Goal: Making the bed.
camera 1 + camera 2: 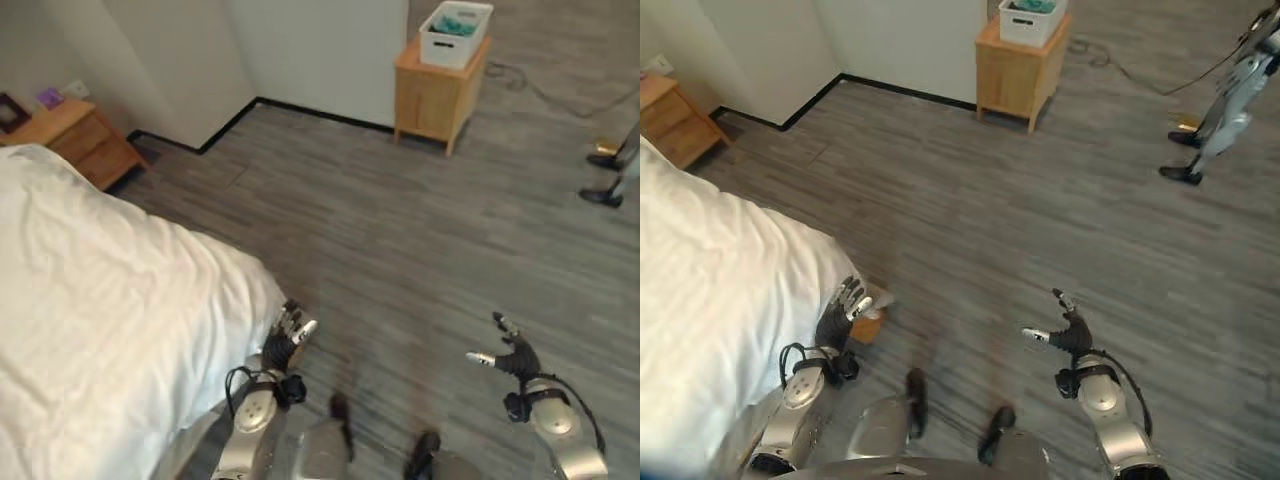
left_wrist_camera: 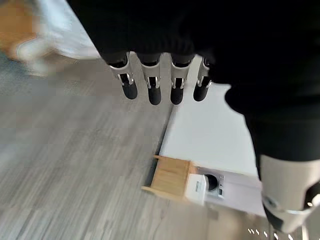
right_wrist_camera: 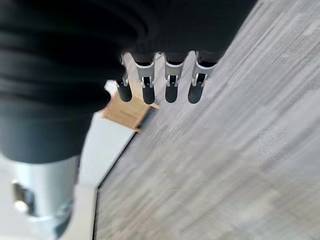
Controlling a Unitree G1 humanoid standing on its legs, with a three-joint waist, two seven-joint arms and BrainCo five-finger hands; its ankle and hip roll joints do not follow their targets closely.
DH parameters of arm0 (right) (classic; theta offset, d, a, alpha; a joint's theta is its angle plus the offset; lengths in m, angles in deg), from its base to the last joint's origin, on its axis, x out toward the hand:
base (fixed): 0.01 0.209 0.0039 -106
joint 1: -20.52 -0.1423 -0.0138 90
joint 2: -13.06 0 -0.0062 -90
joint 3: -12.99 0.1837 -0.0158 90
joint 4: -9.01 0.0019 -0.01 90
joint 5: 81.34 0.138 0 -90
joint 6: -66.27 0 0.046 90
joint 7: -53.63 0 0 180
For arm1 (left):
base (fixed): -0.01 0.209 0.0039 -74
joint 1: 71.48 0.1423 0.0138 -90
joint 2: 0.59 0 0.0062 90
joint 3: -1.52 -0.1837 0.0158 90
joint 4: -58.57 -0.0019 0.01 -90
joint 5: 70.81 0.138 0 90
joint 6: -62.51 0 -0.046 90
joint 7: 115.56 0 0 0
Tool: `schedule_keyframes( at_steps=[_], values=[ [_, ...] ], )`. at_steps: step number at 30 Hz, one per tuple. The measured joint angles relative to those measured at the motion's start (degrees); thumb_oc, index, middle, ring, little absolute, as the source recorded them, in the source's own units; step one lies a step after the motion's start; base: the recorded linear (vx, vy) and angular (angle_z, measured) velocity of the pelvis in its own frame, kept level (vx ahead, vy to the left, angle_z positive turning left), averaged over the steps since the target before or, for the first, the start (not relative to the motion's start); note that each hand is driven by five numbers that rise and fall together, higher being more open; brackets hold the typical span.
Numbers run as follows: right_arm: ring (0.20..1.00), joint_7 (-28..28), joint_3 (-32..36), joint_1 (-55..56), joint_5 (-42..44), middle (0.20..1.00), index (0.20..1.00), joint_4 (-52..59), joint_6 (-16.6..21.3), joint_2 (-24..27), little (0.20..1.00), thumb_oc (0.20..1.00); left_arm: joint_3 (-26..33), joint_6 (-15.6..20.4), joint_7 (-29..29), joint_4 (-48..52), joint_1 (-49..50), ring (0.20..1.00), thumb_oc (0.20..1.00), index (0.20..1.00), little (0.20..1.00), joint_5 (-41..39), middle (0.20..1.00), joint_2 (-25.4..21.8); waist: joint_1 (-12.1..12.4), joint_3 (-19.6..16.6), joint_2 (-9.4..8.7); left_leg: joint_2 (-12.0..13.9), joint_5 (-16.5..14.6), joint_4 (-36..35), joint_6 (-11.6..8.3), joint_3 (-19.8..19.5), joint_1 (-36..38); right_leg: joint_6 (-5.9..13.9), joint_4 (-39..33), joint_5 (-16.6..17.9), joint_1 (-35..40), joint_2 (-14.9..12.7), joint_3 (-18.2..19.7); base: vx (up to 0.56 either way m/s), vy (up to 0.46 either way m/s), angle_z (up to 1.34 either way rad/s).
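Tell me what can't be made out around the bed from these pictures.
- White bed cover: cut off by both eye views' left and bottom edges.
- White plastic bin on the wooden cabinet: contents too small.
- Left hand by the cover's corner: contact unclear.
- Right hand: open, over the floor.

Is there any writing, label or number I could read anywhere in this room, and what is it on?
No readable text anywhere.
White bin on the small wooden cabinet: no label shows.
Small framed items on the bedside table: too small to read.
White duvet, grey floor and walls: plain, no print.
Left hand and right hand: no markings legible.
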Motion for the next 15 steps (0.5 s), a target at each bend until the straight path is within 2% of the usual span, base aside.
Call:
schedule_keyframes(
  at_steps=[1, 2, 4, 5, 6, 7, 8, 9, 10, 11, 12, 13, 15],
  values=[
    [1.000, 0.2, 0.0, 0.0, -0.5, 1.000, 1.000, 0.0, 0.0, -0.7, 1.000, 1.000, 0.3, 0.0, 0.0, -0.8, -0.7, 1.000, 1.000, 1.000, 1.000, 0.0, 1.000, 0.1, -0.1, 0.0, -0.02, 0.6, 0.2, -0.7, -0.27, 1.5, -0.7, 0.06, -0.4, 0.0, 0.6, 0.4, -0.5, 0.47, 0.172, -0.39],
    [1.000, 0.2, -0.7, 1.3, -0.9, 1.000, 1.000, 0.1, -0.2, -1.6, 1.000, 1.000, 0.4, -0.1, 0.0, -1.5, -1.2, 1.000, 1.000, 1.000, 1.000, 0.0, 1.000, 0.0, -0.1, -1.2, -1.89, 1.1, 0.8, 0.8, 0.56, 3.2, -2.5, 0.83, -0.7, -0.8, 1.0, 0.0, -0.1, 0.43, 0.179, -0.21],
    [1.000, 0.2, -0.7, 2.5, -1.3, 1.000, 1.000, 0.3, -0.3, -2.1, 1.000, 1.000, 0.4, -0.4, 0.2, -1.7, -0.9, 1.000, 1.000, 1.000, 1.000, 0.0, 1.000, -0.5, 0.1, -2.6, -4.32, 0.9, 1.4, 2.2, 1.56, 3.3, -2.4, 1.82, -1.5, -1.5, 1.6, -1.2, 0.6, 0.47, 0.193, -0.26],
    [1.000, 0.3, -0.6, 3.2, -1.7, 1.000, 1.000, 0.0, -0.9, -3.2, 1.000, 1.000, 0.3, -0.7, 1.1, -2.0, -1.0, 1.000, 1.000, 1.000, 1.000, 0.1, 1.000, -1.6, -0.3, -4.5, -6.78, -0.7, 1.7, 4.6, 2.45, 3.7, -1.5, 4.86, 0.6, -3.2, 2.3, -4.3, 0.7, 0.36, 0.142, -0.16],
    [1.000, 0.5, -0.5, 3.8, -1.7, 1.000, 1.000, 0.1, -0.9, -3.2, 1.000, 1.000, 0.0, -0.8, 1.4, -1.8, -1.0, 1.000, 1.000, 1.000, 1.000, 0.2, 1.000, -1.7, -0.3, -4.7, -7.73, -1.9, 3.5, 3.6, 5.14, 4.7, -0.2, 5.59, 2.0, -4.1, 2.5, -5.8, 1.0, 0.32, 0.113, -0.09],
    [1.000, 0.5, -0.6, 3.9, -1.8, 1.000, 1.000, -0.2, -1.0, -3.6, 1.000, 1.000, -0.2, -0.8, 1.7, -1.8, -1.5, 1.000, 1.000, 1.000, 1.000, 0.2, 1.000, -2.3, 0.1, -4.8, -9.59, -3.6, 2.7, 3.7, 7.19, 5.8, 0.5, 7.28, 3.5, -4.7, 2.5, -7.9, 1.6, 0.38, 0.191, 0.04],
    [1.000, 0.5, -1.2, 3.4, -2.1, 1.000, 1.000, -0.3, -1.0, -3.6, 1.000, 1.000, -0.8, -1.2, 2.2, -2.1, -2.4, 1.000, 1.000, 1.000, 1.000, 0.3, 1.000, -3.0, -0.3, -4.6, -10.47, -5.8, 1.3, 3.5, 9.61, 5.9, 1.8, 8.23, 11.4, -4.7, 0.5, -11.0, 2.0, 0.45, 0.281, 0.34],
    [1.000, 0.6, -1.1, 3.4, -2.4, 1.000, 1.000, 0.4, -1.3, -3.5, 1.000, 1.000, -1.5, -1.7, 2.4, -2.2, -2.9, 1.000, 1.000, 1.000, 1.000, 0.6, 1.000, -3.0, -1.8, -3.9, -9.25, -7.2, 2.1, 2.3, 11.24, 4.1, 3.8, 8.08, 22.0, -4.4, -2.1, -14.2, 2.1, 0.33, 0.249, 0.74],
    [1.000, 0.6, -1.3, 4.1, -2.8, 1.000, 1.000, 1.1, -1.4, -3.6, 1.000, 1.000, -2.3, -1.7, 2.4, -1.8, -2.7, 1.000, 1.000, 1.000, 1.000, 0.7, 1.000, -3.4, -2.8, -4.1, -9.06, -8.6, 2.1, 1.4, 11.90, 3.4, 5.2, 7.49, 28.2, -3.2, -3.7, -16.8, 2.0, 0.49, 0.256, 0.81],
    [1.000, 0.6, -1.7, 4.4, -2.9, 1.000, 1.000, 1.5, -1.3, -3.5, 1.000, 1.000, -2.5, -1.6, 2.4, -1.3, -3.0, 1.000, 1.000, 1.000, 1.000, 0.8, 1.000, -3.5, -3.0, -4.2, -9.19, -9.9, -0.5, 0.2, 12.34, 2.4, 6.9, 8.46, 31.9, -1.6, -5.5, -17.8, 3.8, 0.29, 0.121, 0.59],
    [1.000, 0.5, -2.0, 4.3, -3.1, 1.000, 1.000, 1.5, -1.3, -3.9, 1.000, 1.000, -2.8, -1.2, 3.0, -1.2, -3.0, 1.000, 1.000, 1.000, 1.000, 1.0, 1.000, -3.3, -3.3, -3.9, -8.77, -11.0, -0.6, -0.6, 13.07, 1.2, 8.4, 9.13, 35.4, -1.5, -8.2, -18.2, 7.0, 0.57, 0.135, 0.75],
    [1.000, 0.5, -2.0, 3.3, -3.2, 1.000, 1.000, 3.2, -0.8, -3.6, 1.000, 1.000, -2.2, -1.2, 4.5, -1.5, -3.7, 1.000, 1.000, 1.000, 1.000, 1.1, 1.000, -3.5, -5.9, -2.8, -6.84, -10.9, -0.9, -2.1, 13.80, -2.8, 9.4, 9.61, 38.8, -4.0, -13.8, -14.7, 10.0, 0.40, 0.007, 0.91],
    [1.000, 0.6, -1.8, 2.6, -3.2, 1.000, 1.000, 3.3, -1.0, -3.4, 1.000, 1.000, -3.5, -1.3, 4.7, -1.8, -4.3, 1.000, 1.000, 1.000, 1.000, 1.1, 1.000, -3.1, -8.2, -0.8, -4.24, -10.4, -0.6, -4.7, 13.95, -6.9, 12.1, 8.68, 33.9, -5.3, -17.5, -11.4, 7.1, 0.53, -0.086, 1.00]
  ],
)
